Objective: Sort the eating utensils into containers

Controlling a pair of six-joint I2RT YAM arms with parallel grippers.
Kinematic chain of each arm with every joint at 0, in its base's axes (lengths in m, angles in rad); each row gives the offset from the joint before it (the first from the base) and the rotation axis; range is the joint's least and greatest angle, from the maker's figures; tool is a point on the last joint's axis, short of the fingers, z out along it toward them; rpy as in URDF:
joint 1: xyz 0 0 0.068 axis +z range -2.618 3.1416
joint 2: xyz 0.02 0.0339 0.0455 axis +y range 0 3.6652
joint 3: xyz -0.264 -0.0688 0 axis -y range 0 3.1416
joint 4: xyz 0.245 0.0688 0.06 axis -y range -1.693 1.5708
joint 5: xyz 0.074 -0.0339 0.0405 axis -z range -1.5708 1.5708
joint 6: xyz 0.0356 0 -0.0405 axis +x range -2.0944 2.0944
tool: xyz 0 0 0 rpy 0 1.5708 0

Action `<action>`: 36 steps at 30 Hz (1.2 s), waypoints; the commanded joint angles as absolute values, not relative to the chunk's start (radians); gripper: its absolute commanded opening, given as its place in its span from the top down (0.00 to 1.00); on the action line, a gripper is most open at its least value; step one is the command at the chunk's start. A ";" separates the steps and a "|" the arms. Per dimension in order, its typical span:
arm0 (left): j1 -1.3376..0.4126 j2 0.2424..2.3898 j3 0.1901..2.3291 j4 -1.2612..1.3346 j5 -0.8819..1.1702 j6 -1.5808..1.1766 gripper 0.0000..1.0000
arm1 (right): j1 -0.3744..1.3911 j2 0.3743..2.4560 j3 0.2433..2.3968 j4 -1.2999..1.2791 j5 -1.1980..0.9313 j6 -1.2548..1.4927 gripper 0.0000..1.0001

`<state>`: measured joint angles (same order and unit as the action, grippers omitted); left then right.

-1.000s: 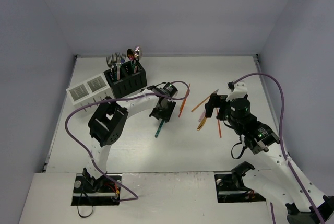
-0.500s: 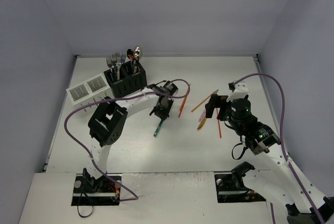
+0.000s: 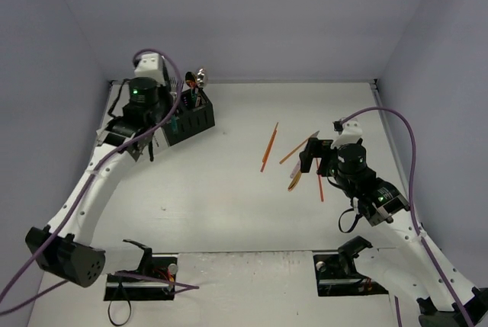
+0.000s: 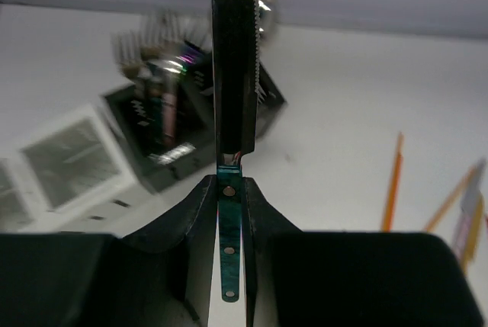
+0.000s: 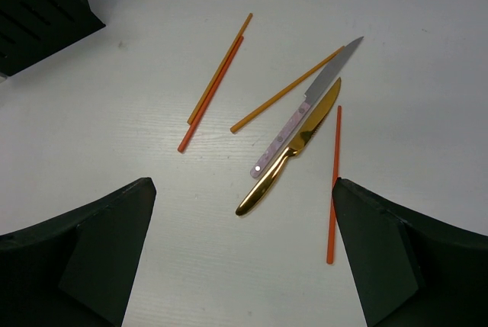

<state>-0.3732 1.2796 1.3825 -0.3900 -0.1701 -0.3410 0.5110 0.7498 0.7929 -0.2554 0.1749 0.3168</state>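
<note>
**A:** Left arm status?

**B:** Your left fingers (image 4: 245, 190) are clamping almost shut on the teal knife (image 4: 232, 75). They're gripping its riveted handle, and the serrated blade is pointing up. You're holding it up off the bench (image 3: 229, 205) at the far-left corner, close to the black caddy (image 3: 192, 120). I can't tell which compartment it's lining up with.

**A:** Caddies?

**B:** The black caddy is carrying forks (image 4: 141, 41) and two spoons (image 3: 201, 77), heads up. The white caddy (image 4: 69, 152) is sitting just beside it. The wrist view is blurring there, so I can't tell its contents.

**A:** Right arm?

**B:** Your right fingers (image 3: 313, 156) are standing wide open, gripping nothing. They're hovering over the loose pieces right of centre. The gold knife (image 5: 286, 163) and the pink knife (image 5: 301, 113) are lying side by side, touching. Four orange sticks (image 5: 217, 83) are lying around them. Two are lying together on the left and one is running along the pink knife's blade. One is lying apart on the right.
</note>
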 commanded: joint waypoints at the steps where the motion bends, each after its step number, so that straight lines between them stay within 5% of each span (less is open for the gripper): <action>1: -0.253 1.244 1.309 -0.143 -0.249 -0.254 1.00 | 0.505 0.768 0.832 -0.216 0.188 0.322 0.00; 15: 0.025 1.445 1.209 0.323 -0.165 -0.247 1.00 | 0.505 0.774 0.829 -0.213 0.241 0.319 0.00; 32: 0.026 1.478 1.027 0.391 -0.176 -0.212 1.00 | 0.505 0.760 0.808 -0.215 0.268 0.327 0.00; 36: 0.028 1.441 0.974 0.377 -0.168 -0.212 0.90 | 0.505 0.759 0.806 -0.213 0.258 0.330 0.00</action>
<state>0.0219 1.5254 0.9922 0.3000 -0.1807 -0.2195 0.5102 0.7570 0.7929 -0.2551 0.2386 0.3179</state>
